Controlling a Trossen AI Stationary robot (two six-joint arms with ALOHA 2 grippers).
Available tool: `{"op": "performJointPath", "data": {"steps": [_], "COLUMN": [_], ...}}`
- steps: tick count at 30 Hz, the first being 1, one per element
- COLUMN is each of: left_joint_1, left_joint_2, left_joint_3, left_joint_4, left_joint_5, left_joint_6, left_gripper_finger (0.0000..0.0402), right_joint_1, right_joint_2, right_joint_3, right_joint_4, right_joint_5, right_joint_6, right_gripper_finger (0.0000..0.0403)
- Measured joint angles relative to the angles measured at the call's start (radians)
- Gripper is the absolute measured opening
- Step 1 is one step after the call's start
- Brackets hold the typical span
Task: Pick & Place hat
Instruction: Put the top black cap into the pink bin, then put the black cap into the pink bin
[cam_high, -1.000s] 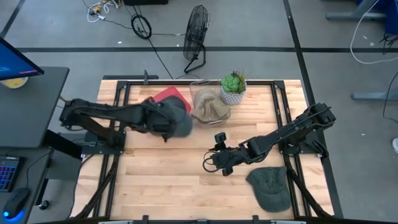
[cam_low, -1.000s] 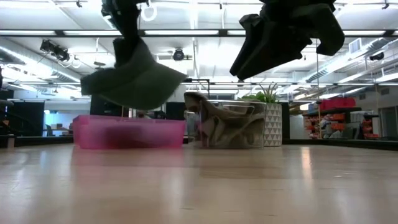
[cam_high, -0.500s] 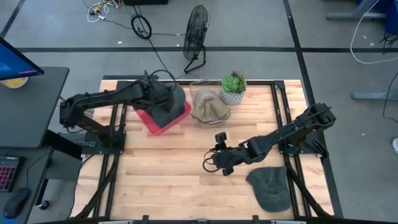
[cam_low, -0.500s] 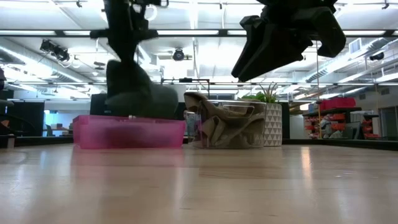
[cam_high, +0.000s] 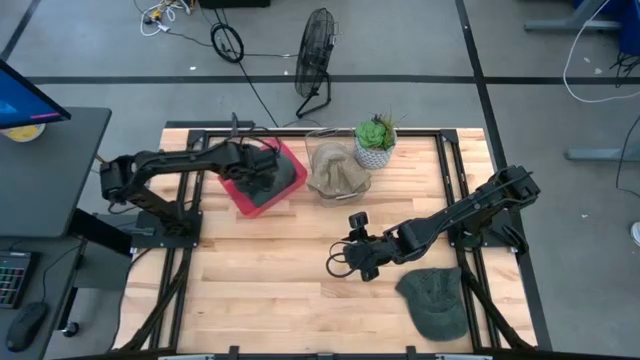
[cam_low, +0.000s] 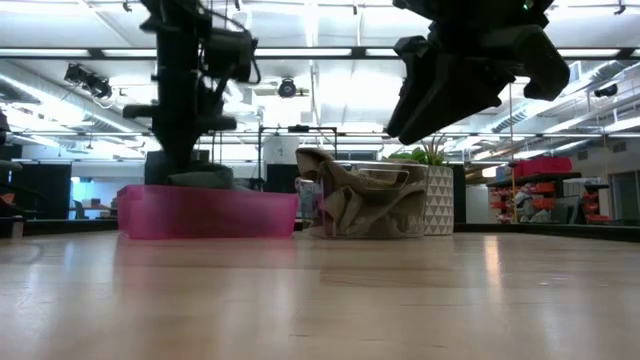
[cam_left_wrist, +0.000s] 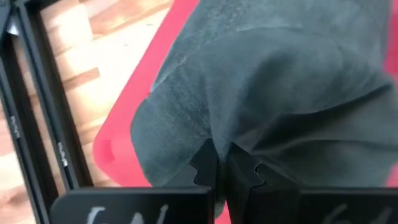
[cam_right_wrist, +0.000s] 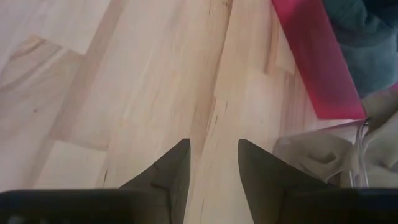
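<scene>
the left gripper (cam_left_wrist: 222, 169) is down inside the red bin (cam_high: 293, 165) at the back left of the table (cam_high: 270, 280), its fingers pressed together on a fold of the dark grey hat (cam_high: 262, 178). from the left wrist view the fabric bunches up between the two fingers, so it's pinching cloth, not just resting on it. the hat lies slumped inside the bin, most of it within the walls as far as i can see from above.

that hat looks soft and light to me, a floppy thing that drapes and folds wherever it's gripped. no stiffness to count on, so a pinch on a gathered ridge or on the brim seems the sensible hold; it won't break, but it could snag on the bin's rim or trail over the edge once let go.

the right gripper (cam_right_wrist: 211, 168) hangs over bare wood near the middle of the table, fingers spread apart and holding nothing. a second green hat (cam_high: 435, 300) lies on the table at the front right, just beside that arm. a tan hat (cam_high: 338, 172) sits in a clear container next to the bin, with a potted plant (cam_high: 376, 140) just beyond.
</scene>
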Motion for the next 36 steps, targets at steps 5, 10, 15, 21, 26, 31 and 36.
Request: {"op": "performJointPath", "data": {"steps": [5, 10, 15, 21, 26, 31, 36], "left_joint_1": [0.024, 0.029, 0.028, 0.012, -0.02, -0.079, -0.141], "left_joint_2": [0.0, 0.0, -0.001, -0.017, -0.03, -0.061, -0.105], "left_joint_3": [-0.065, -0.095, -0.082, 0.056, 0.172, 0.244, 0.246], "left_joint_4": [0.092, 0.171, 0.147, -0.097, -0.178, -0.105, 0.013], "left_joint_5": [0.011, 0.049, 0.047, 0.031, -0.009, -0.067, -0.096], "left_joint_6": [0.089, 0.195, 0.282, 0.293, 0.329, 0.379, 0.489], "left_gripper_finger": [0.0024, 0.0065, 0.0113, 0.0147, 0.016, 0.0158, 0.0154], "right_joint_1": [0.0, 0.0, 0.003, 0.005, 0.007, 0.026, 0.074], "right_joint_2": [0.0, 0.0, 0.001, 0.001, 0.0, 0.0, 0.0], "right_joint_3": [0.0, 0.0, 0.017, 0.165, 0.232, 0.245, 0.245], "right_joint_4": [-0.004, -0.012, -0.094, -0.395, -0.548, -0.659, -0.772], "right_joint_5": [0.0, -0.013, -0.048, -0.075, -0.189, -0.354, -0.517], "right_joint_6": [0.0, 0.065, 0.139, 0.324, 0.419, 0.562, 0.753], "right_gripper_finger": [0.0137, 0.0137, 0.0137, 0.0137, 0.0137, 0.0153, 0.0198]}}
